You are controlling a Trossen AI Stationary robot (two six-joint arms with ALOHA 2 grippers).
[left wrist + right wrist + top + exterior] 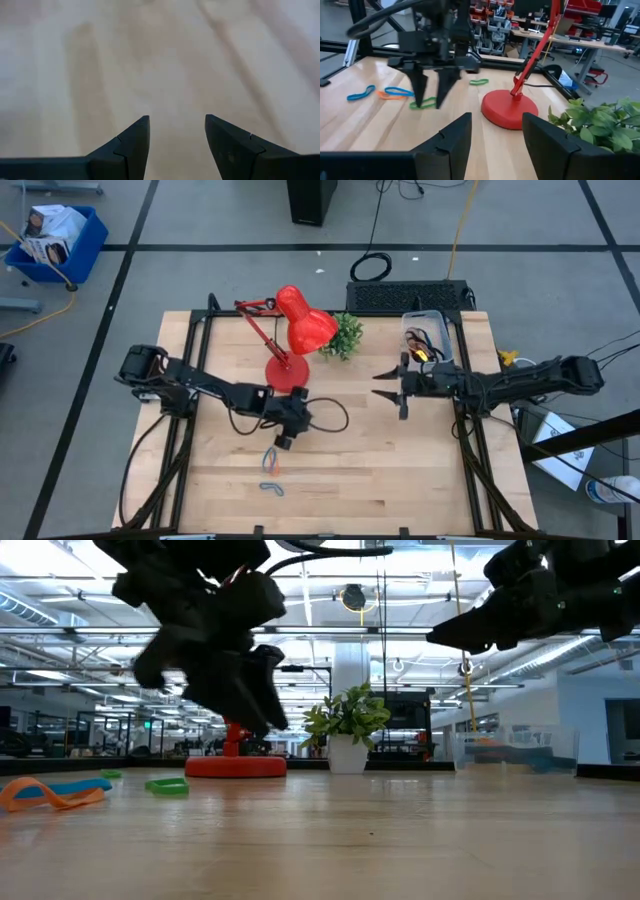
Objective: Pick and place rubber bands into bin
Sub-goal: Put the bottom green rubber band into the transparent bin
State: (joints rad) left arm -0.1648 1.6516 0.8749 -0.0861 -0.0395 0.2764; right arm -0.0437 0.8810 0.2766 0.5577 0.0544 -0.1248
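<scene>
My left gripper (283, 442) is open and empty, fingers pointing down a little above the bare wood; its wrist view shows only table between the fingers (177, 130). Rubber bands lie flat on the table just nearside of it: an orange and blue pair (270, 461) and a blue-grey one (271, 488). The right wrist view shows blue (361, 92), orange (387, 94) and green (422, 104) bands around the left gripper (431, 102). My right gripper (385, 385) is open and empty, held level above the table beside the clear bin (427, 335), which holds a few bands.
A red desk lamp stands on its round base (285, 373) just beyond the left gripper, with a small potted plant (345, 335) beside its shade. Another green band (479, 81) lies near the lamp base. A black keyboard (405, 295) lies off the table's far edge.
</scene>
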